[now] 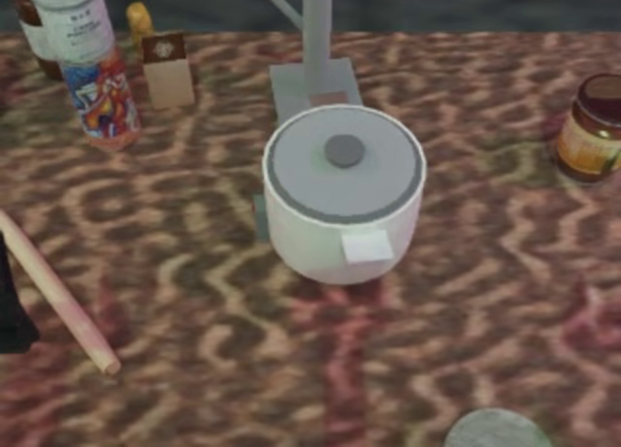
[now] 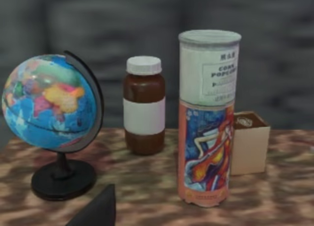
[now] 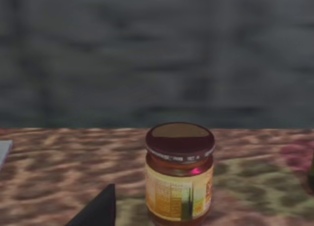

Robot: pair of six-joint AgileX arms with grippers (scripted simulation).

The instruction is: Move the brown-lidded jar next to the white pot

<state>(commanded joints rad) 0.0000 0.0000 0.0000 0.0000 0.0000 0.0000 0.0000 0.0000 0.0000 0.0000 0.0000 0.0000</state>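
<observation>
The brown-lidded jar (image 1: 592,127) stands upright at the table's far right edge, well apart from the white pot (image 1: 344,200). The pot sits mid-table, with a grey lid and dark knob. In the right wrist view the jar (image 3: 179,174) is close ahead with its yellow-orange label facing me. One dark finger (image 3: 99,210) of my right gripper shows beside it, not touching, with nothing held. The left gripper shows one finger (image 2: 99,210) low over the table, facing other objects, with nothing held. The pot is out of both wrist views.
A tall white bottle (image 1: 92,69) with a colourful label, a brown bottle (image 2: 143,106), a small box (image 1: 168,69) and a globe (image 2: 46,103) crowd the back left. A wooden stick (image 1: 58,292) lies at the left. A grey stand (image 1: 315,79) rises behind the pot. A grey disc (image 1: 497,430) sits at the front edge.
</observation>
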